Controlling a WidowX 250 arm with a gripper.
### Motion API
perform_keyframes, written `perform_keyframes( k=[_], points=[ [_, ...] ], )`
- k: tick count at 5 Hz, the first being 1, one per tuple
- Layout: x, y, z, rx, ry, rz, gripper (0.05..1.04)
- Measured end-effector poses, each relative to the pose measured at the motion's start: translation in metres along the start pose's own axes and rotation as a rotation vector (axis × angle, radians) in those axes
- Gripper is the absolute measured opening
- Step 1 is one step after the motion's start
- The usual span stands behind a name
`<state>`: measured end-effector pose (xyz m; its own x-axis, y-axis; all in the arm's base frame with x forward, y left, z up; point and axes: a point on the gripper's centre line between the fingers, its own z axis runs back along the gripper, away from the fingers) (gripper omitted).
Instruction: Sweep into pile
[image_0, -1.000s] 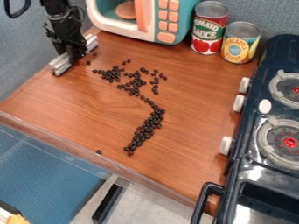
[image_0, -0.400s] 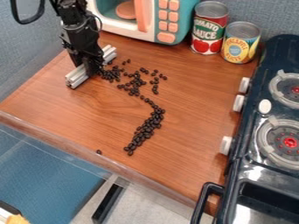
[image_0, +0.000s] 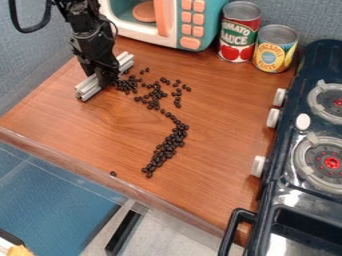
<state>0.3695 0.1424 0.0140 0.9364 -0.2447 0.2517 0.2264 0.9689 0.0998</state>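
The black gripper (image_0: 103, 75) hangs low over the upper left of the wooden counter, shut on a silver metal bar (image_0: 88, 89) that lies slanted across the wood. Small dark beans are strewn to the bar's right. A loose cluster of beans (image_0: 155, 95) spreads across the upper middle, its left end right beside the bar and gripper. From it a dense line of beans (image_0: 167, 145) curves down toward the front. One lone bean (image_0: 113, 173) lies near the front left edge.
A toy microwave (image_0: 148, 22) stands at the back, with a red tomato can (image_0: 239, 32) and a yellow pineapple can (image_0: 274, 48) to its right. The dark toy stove (image_0: 287, 150) with white knobs borders the right side. The counter's front edge (image_0: 100, 184) runs diagonally at lower left.
The gripper and bar have moved right and slightly toward the front, reaching the left end of the bean cluster. Between the latest two frames they barely moved.
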Motion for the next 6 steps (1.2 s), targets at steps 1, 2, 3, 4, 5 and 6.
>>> perform_keyframes(
  k=[1, 2, 3, 4, 5, 6],
  points=[
    [0.004, -0.001, 0.002, -0.019, -0.010, -0.019, 0.372],
    [0.005, -0.008, 0.002, -0.051, -0.007, -0.040, 0.372],
    [0.007, -0.030, 0.004, -0.087, -0.010, -0.087, 0.372],
    [0.004, -0.045, 0.006, -0.108, -0.007, -0.111, 0.372],
    [-0.001, -0.059, 0.009, -0.122, -0.002, -0.124, 0.372],
    [-0.006, -0.078, 0.012, -0.142, 0.000, -0.139, 0.372]
  ],
)
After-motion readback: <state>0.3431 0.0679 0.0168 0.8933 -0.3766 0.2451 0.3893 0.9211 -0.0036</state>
